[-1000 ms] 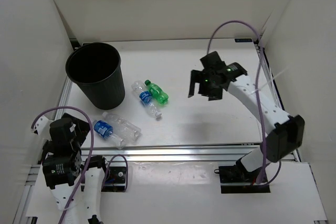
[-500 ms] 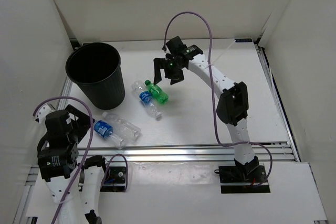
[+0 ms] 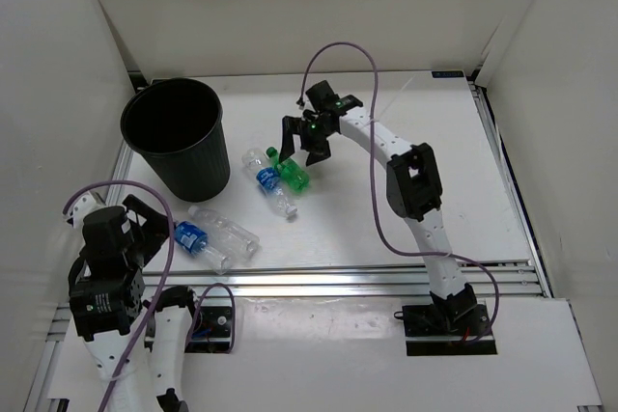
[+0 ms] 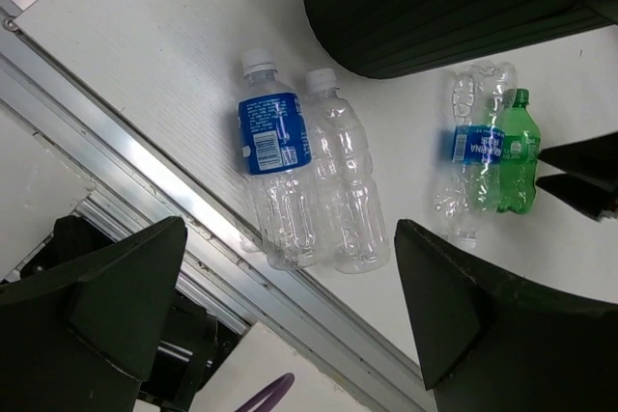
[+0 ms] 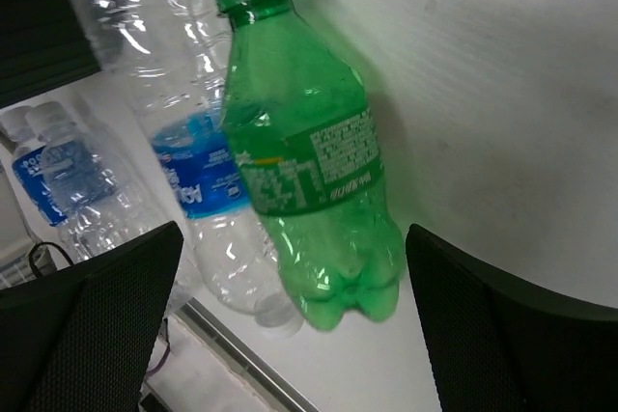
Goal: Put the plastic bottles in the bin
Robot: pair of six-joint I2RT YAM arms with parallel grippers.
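The black bin stands at the far left, also in the left wrist view. A green bottle lies beside a crushed clear bottle with a blue label. Two more clear bottles lie side by side near the front rail, one with a blue label, one plain. My right gripper is open just above the green bottle, its jaws either side of the bottle's base. My left gripper is open and empty, raised over the front rail.
An aluminium rail runs along the table's front edge. White walls close in the left, back and right. The right arm's purple cable arcs above the table's middle.
The right arm has swung left from the table's right-middle to above the green bottle, gripper still open. The left arm has shifted slightly.
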